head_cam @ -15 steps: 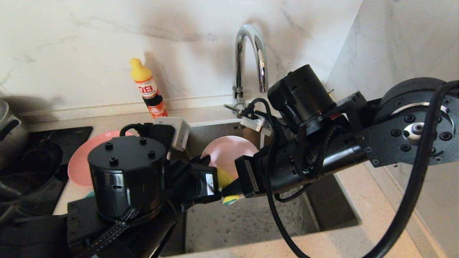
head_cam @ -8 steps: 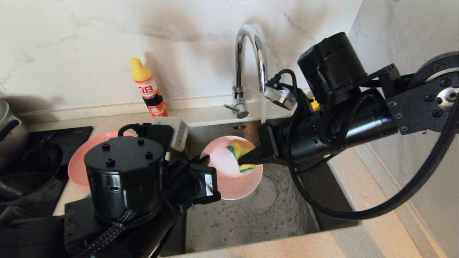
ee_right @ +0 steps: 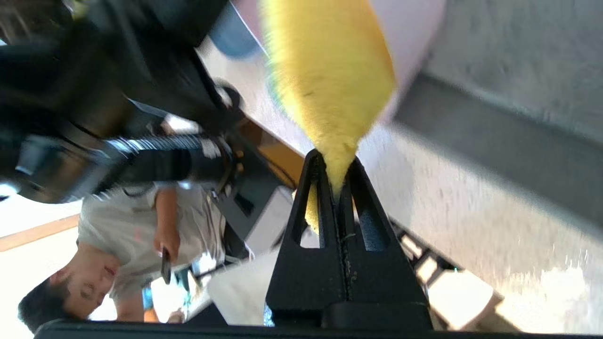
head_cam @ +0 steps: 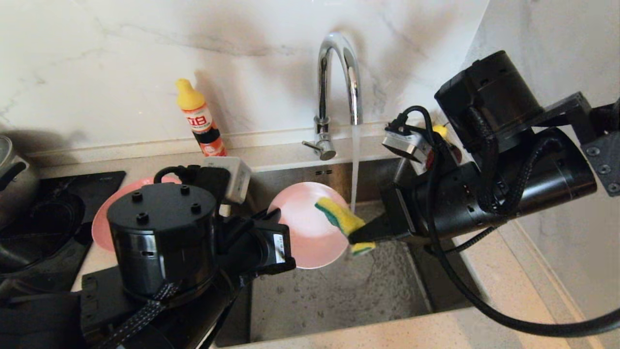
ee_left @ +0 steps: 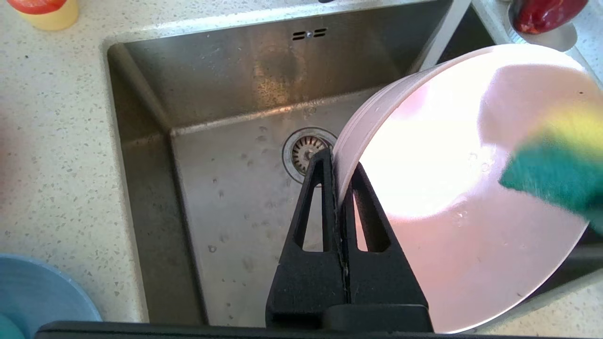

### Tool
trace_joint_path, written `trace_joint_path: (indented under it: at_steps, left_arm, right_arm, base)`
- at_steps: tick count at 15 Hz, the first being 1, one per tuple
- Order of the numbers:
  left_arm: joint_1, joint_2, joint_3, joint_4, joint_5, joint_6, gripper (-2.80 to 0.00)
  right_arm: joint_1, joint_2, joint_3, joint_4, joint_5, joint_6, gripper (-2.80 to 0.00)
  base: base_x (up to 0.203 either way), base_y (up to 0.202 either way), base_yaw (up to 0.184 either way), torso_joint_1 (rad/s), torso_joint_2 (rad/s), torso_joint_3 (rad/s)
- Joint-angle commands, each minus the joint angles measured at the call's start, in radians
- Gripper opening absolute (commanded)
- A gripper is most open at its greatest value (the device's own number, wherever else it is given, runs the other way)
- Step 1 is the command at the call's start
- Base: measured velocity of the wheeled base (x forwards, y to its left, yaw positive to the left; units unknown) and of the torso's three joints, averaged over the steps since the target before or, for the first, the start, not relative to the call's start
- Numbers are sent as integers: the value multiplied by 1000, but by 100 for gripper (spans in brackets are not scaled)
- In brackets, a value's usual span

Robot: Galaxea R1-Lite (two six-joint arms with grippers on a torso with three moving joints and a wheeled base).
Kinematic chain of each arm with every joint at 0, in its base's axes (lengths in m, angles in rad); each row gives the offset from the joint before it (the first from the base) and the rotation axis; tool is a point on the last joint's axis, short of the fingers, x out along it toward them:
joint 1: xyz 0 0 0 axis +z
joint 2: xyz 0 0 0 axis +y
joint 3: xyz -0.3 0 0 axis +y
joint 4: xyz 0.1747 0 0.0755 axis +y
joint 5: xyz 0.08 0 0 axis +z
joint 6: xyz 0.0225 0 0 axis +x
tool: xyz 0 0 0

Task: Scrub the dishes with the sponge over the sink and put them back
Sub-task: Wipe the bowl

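Note:
A pale pink bowl (head_cam: 302,228) hangs tilted on its side over the sink (head_cam: 339,295), its inside facing my head camera. My left gripper (ee_left: 337,162) is shut on the bowl's (ee_left: 452,202) rim, reaching in from the left counter (head_cam: 283,252). The yellow and green sponge (head_cam: 341,220) lies against the right part of the bowl's inside, by the rim. My right gripper (head_cam: 361,236) is shut on the sponge (ee_right: 330,70), pinching its end between the fingertips (ee_right: 335,162). A salmon-pink plate (head_cam: 102,220) lies on the left counter behind my left arm. A light blue plate (ee_left: 42,292) sits on the counter near it.
Water runs from the chrome tap (head_cam: 336,68) into the sink, just right of the bowl. A detergent bottle (head_cam: 201,121) stands at the back wall. A steel pot (head_cam: 14,177) sits on the black cooktop (head_cam: 53,213) at far left. A wall closes the right side.
My right gripper has swept the sponge from the bowl's lower edge up across its inside and out to its right rim. The right arm has pulled back to the right. The left arm kept still.

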Motion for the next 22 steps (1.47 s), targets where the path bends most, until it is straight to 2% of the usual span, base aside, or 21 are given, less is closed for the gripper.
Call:
trace_joint_path:
  at_steps: [1,4,9,12,14,22]
  left_arm:
    - [2,-2,-2,-4,4,-1,-280]
    - [3,1,-3,-4,-1,-3,-280]
    - [3,3,-6,-4,-2,-3,-280]
    - [8,3,0,-4,-4,-4,-280]
    - [8,4,3,-4,-4,-20,-280]
    - [8,1,11,-4,-2,-30,-280]
  right_arm:
    - [9,-24,43,1,4,1,-280]
    - [43,7,50,-5,6,-1,-280]
    - [133,106,-33,-9,2,5,-280]
    - [155,129,-56,-8,0,5,-280]
    - [139,122,-82,-6,-1,8,-280]
    - [-37,3,-81,5,6,7,-280]
  base:
    - [0,0,0,0,0,0]
    - [0,0,0,0,0,0]
    - [0,0,0,0,0,0]
    - [0,0,0,0,0,0]
    - [0,0,0,0,0,0]
    - [0,0,0,0,0,0]
